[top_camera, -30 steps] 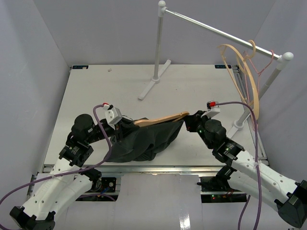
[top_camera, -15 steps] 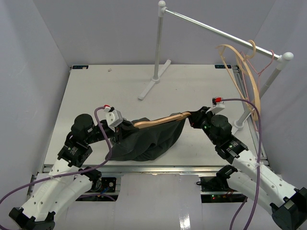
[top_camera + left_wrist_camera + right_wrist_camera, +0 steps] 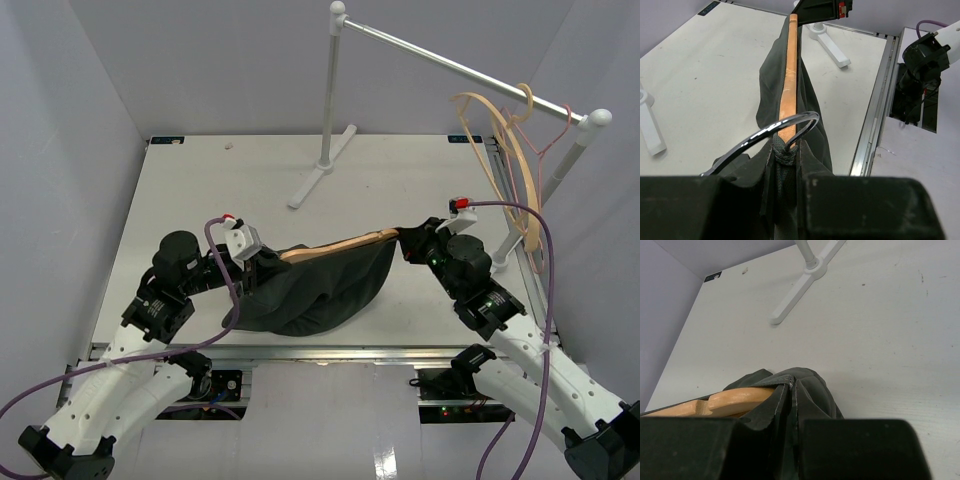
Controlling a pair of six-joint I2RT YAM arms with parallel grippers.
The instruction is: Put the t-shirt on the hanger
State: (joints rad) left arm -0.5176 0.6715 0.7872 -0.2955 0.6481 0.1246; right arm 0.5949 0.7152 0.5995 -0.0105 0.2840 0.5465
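The table lies under both arms, and the clothes rail stands well beyond the jaws, with spare hangers at its right end.

The t-shirt is strung between the two grippers and sags in a dark pouch below the line joining them, on the side toward the arm bases. The hanger lies along that same line. One half of it runs straight from one pair of jaws to the other, and its top edge shows as bare wood with cloth falling to either side.

The left gripper is closed on the bunched neck of the t-shirt, right where the metal hook curls out just above its fingers. The right gripper has its jaws pressed together on a fold of t-shirt at the far tip of the hanger. The wooden end sits just beside that pinch, on the left arm's side.

The left arm sits at the hanger's middle and the right arm at one end, so the left is nearer the whole hanger. The right jaws are the ones at the uncovered shoulder, and my guess is that the next move is to draw that cloth outward and over the tip. Pulling along the axis looks safer than pulling across it, which could twist the hanger out of the neck.
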